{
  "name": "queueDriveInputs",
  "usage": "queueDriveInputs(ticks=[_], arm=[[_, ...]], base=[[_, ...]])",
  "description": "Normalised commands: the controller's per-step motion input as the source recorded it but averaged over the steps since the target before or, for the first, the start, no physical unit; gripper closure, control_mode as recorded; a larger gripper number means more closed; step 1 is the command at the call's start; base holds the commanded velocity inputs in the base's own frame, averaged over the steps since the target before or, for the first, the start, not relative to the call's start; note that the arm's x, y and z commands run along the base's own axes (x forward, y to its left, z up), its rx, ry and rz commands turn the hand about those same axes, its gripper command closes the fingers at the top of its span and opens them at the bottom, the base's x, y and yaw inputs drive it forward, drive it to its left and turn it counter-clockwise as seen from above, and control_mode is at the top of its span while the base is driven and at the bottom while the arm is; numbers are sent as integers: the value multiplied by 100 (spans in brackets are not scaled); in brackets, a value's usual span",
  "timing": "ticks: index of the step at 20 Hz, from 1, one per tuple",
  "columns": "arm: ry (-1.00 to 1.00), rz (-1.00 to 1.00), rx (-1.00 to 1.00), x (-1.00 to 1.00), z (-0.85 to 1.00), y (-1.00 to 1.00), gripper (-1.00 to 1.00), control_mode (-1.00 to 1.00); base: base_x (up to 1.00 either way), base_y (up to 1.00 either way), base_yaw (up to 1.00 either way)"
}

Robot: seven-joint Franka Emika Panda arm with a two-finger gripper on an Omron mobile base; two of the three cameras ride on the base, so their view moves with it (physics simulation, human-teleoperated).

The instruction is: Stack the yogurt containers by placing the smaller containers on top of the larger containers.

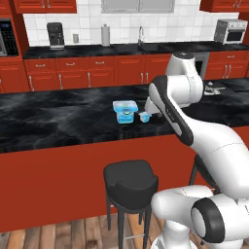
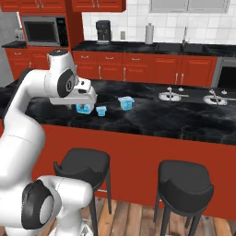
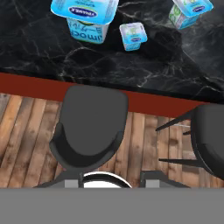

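Note:
Three yogurt containers stand on the black marble island counter [image 1: 58, 121]. The wide light-blue tub [image 1: 125, 111] [image 3: 85, 17] has a pale lid. Just right of it is the tiny light-blue cup [image 1: 144, 116] [image 2: 101, 110] [image 3: 133, 36]. Farther right stands the mid-sized teal cup [image 2: 126, 103] [image 3: 191, 11]. In the right base view the wide tub [image 2: 83, 109] is partly hidden behind my hand. My gripper [image 3: 111, 181] hovers above the counter's front edge, short of the tubs. It is open, its fingertips [image 3: 72, 183] apart with nothing between them. None of the tubs is stacked.
Two black bar stools [image 2: 85, 166] [image 2: 184, 184] stand on the wooden floor against the red counter front, below my hand [image 3: 92, 127]. Stovetop burners [image 2: 173, 96] lie on the counter to the right. Red cabinets and appliances line the back wall.

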Motion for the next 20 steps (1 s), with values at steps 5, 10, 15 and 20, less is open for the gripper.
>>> queueDriveInputs(ticks=[5,10,15,20], arm=[[-3,0,0,0,0,-8,-100,-100],[-7,0,8,0,-1,-31,-100,-100],[0,-4,9,3,-1,-34,-100,-100],[9,-11,11,2,0,-35,-100,-100]], base=[[0,0,0],[0,0,0],[0,0,0],[0,0,0]])
